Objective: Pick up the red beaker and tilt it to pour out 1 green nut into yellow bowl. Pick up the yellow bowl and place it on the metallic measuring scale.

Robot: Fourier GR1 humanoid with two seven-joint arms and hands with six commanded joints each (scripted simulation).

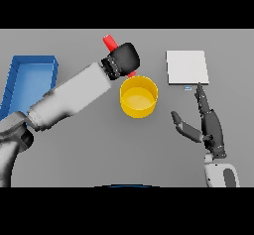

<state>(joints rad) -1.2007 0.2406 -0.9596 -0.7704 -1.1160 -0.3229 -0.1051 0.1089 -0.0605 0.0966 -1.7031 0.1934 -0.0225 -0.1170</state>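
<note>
Left hand: the left hand (124,59) is above the centre of the tabletop (89,149), its arm coming in from the lower left; the fingers are curled round the beaker (109,42) (only the back of the hand shows, so how tightly it grips I cannot tell).

Beaker: red, held in the left hand and tilted; one end sticks out up and to the left of the hand, and a small red part (131,74) shows below the hand, at the far rim of the bowl (139,111). Whether the red part touches the rim I cannot tell.

Bowl: yellow, upright on the tabletop near the centre, just below and to the right of the left hand; its inside looks plain yellow (no nut can be made out in it).

Right hand: the right hand (212,127) is at the right, fingers straight and pointing away from the robot, thumb spread out to the side; it holds nothing. The fingertips (199,87) reach to the near edge of the scale (186,66); whether they touch it I cannot tell.

Scale: a pale square plate, flat on the tabletop to the right of the bowl and apart from it, with a small marking (188,88) at its near edge.

Bin: a blue bin (20,75) at the far left, partly behind the left arm.
</note>
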